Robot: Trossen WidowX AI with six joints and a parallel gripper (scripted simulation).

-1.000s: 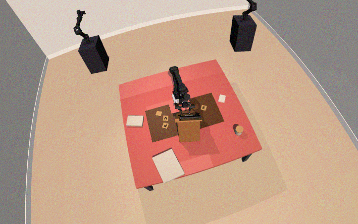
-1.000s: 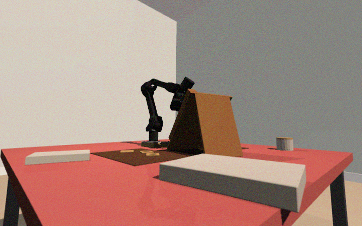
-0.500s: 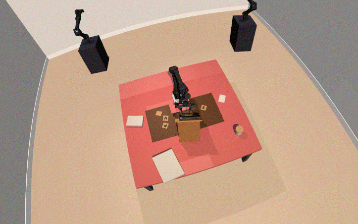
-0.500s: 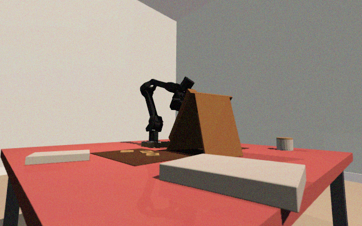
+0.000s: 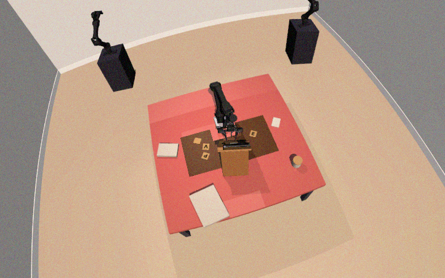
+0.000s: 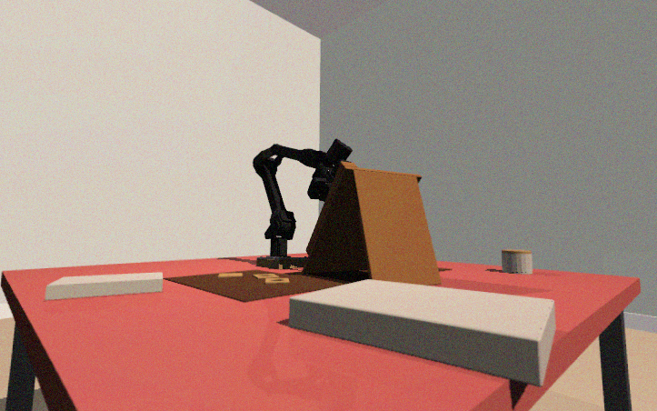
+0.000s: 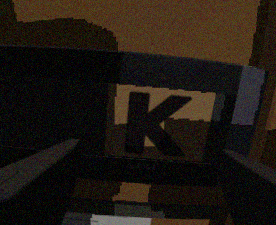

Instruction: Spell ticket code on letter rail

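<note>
Five letter tiles (image 5: 253, 133) (image 6: 276, 280) (image 7: 137, 121), one board (image 5: 235, 163) (image 6: 397, 229).

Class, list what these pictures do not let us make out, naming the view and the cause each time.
- Ticket code: no view shows it legibly.
- Blank-looking tile: any letter is too small to read, top view.
- Board's front: hidden by the board itself, exterior view.
- Rail's left part: lost in darkness, wrist view.
- Gripper's fingertips: behind the board, exterior view.

The worktop (image 5: 286, 162) (image 6: 167, 346) is plain red; near its right edge stands a grey can (image 5: 295, 165) (image 6: 516, 263) topped orange-tan. Black letters mark the tan tiles (image 5: 203, 146) (image 6: 275, 280) (image 7: 163, 106).
</note>
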